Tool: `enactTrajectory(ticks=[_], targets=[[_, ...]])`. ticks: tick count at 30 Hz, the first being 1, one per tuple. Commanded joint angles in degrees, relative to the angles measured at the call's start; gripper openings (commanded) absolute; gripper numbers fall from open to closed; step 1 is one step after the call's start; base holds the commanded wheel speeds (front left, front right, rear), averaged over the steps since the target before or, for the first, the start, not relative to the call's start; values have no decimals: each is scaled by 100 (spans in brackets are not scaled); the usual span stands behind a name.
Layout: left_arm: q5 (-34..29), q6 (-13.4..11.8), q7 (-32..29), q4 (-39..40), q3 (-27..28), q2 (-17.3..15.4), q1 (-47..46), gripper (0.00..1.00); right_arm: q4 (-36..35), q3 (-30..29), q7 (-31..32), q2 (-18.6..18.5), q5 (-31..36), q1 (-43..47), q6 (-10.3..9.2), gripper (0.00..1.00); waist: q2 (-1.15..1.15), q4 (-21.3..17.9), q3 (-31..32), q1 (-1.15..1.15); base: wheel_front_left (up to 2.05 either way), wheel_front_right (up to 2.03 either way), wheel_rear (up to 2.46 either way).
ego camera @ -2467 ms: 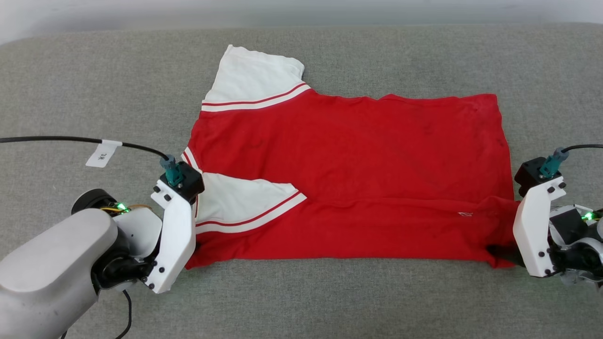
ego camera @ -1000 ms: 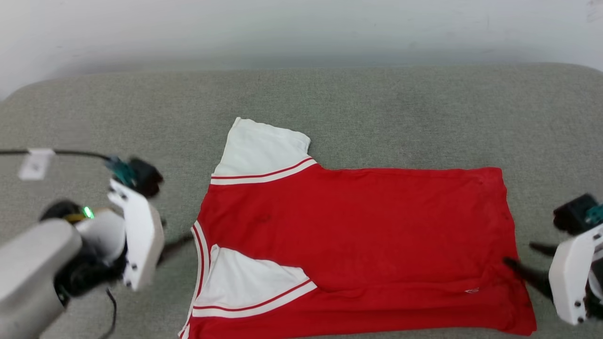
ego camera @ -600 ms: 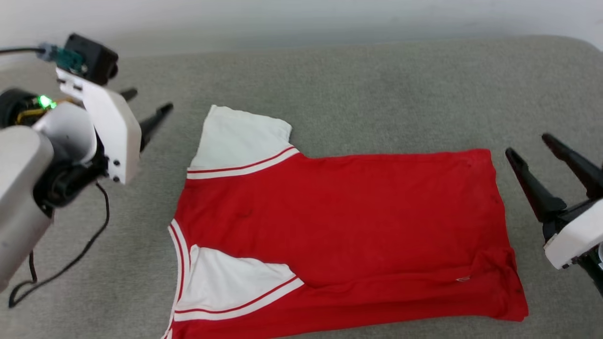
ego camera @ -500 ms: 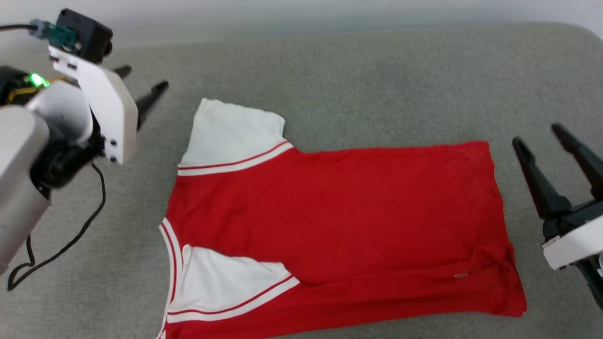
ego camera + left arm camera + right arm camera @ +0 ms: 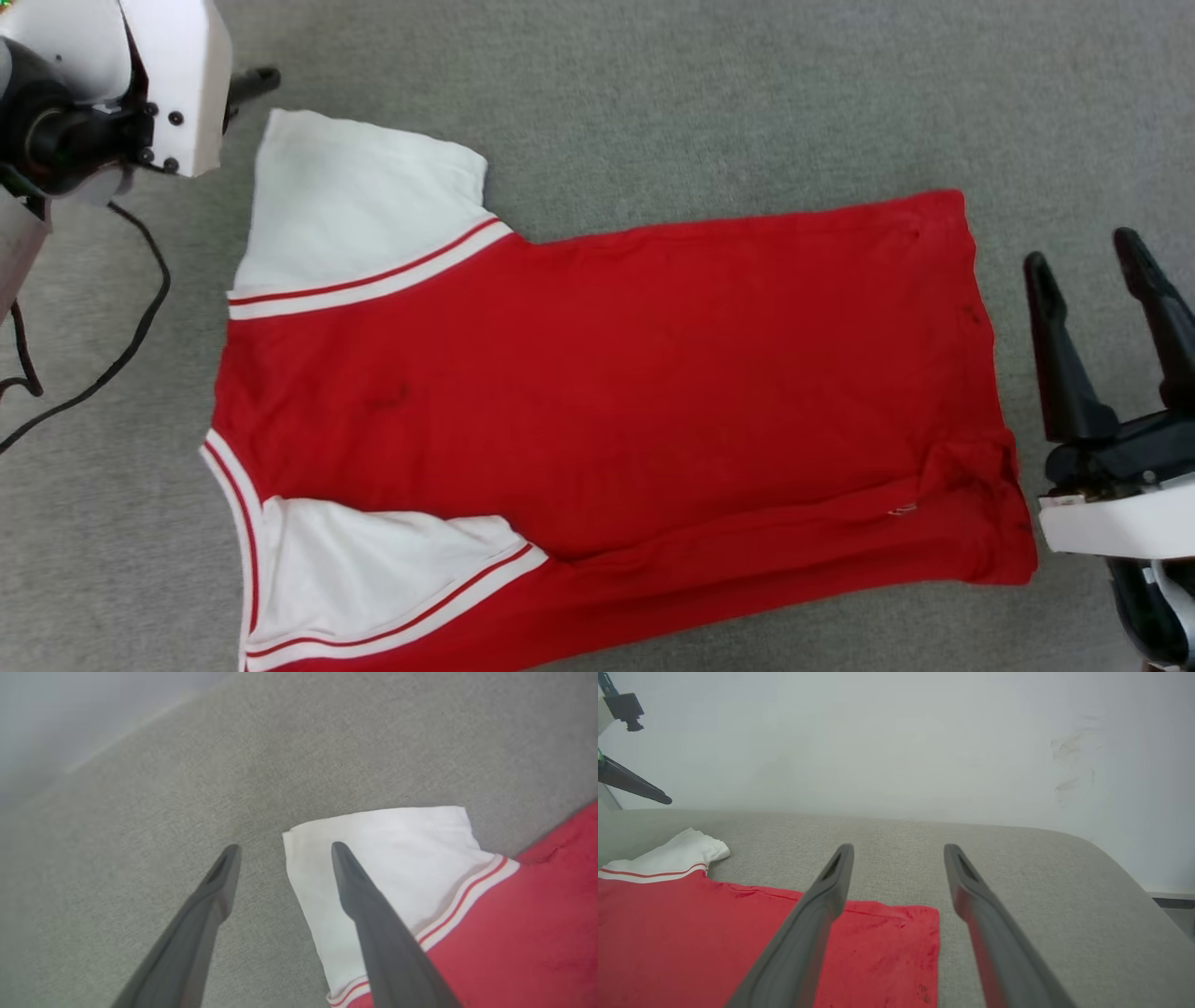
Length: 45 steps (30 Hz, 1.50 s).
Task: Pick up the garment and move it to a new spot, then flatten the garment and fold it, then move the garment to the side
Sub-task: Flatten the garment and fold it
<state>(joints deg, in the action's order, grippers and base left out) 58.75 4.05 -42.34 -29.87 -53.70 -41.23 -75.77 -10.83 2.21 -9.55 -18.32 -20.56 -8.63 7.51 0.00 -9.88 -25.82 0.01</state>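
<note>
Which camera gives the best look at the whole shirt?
The head view: nearly the whole garment lies spread there, only its bottom-left corner cropped. The left wrist view catches one white sleeve and some red; the right wrist view, part of the red body.

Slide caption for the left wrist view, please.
Left gripper, open, aimed at the white sleeve corner of the garment on the grey cushion.

Left tool [image 5: 285, 845] and right tool [image 5: 899, 845] spread, apparently empty.
</note>
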Motion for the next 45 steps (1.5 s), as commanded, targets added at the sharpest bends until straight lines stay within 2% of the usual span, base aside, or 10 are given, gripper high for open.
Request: enactTrajectory(ticks=[1,7,15,16,17,23,27,33,39,45], targets=[[51,30,-284,-91,-76,-12,-85,100,-25,40,-33,42,53,-47,-5,100,0,-152,-209,-1,0,0,0],[111,45,-1213,-256,-286,-17,-345,100,79,190,52,2,55,-306,-5,100,0,-334,-525,-1,0,0,0],[98,126,-1513,-284,-558,-139,-57,100,294,395,107,-79,-13,-563,-5,100,0,-428,-717,-1,0,0,0],[61,149,-1480,-248,-593,-151,-28,67,316,390,94,-87,-10,-592,-5,100,0,-422,-717,-1,0,0,0],[103,160,-1468,-240,-589,-150,14,0,325,351,45,-91,-3,-623,-5,100,0,-411,-709,-1,0,0,0],[63,255,-1192,-12,-621,-163,-11,0,294,105,119,-300,108,-973,-5,100,0,-282,-445,-1,0,0,0],[122,287,-903,143,-569,-78,29,0,314,177,838,-723,226,-1384,-5,100,0,-162,-157,-1,0,0,0],[110,323,-623,423,-697,-6,165,0,607,717,2797,-1567,-233,-2118,-5,100,0,78,174,-1,0,0,0],[121,329,-428,819,-845,108,186,0,1037,1534,5085,-2476,-1267,-2885,-6,100,0,340,228,-1,0,0,0],[85,334,-305,1221,-991,167,2,0,1627,1940,6762,-2728,-2160,-3551,-5,100,0,602,50,-1,0,0,0]])
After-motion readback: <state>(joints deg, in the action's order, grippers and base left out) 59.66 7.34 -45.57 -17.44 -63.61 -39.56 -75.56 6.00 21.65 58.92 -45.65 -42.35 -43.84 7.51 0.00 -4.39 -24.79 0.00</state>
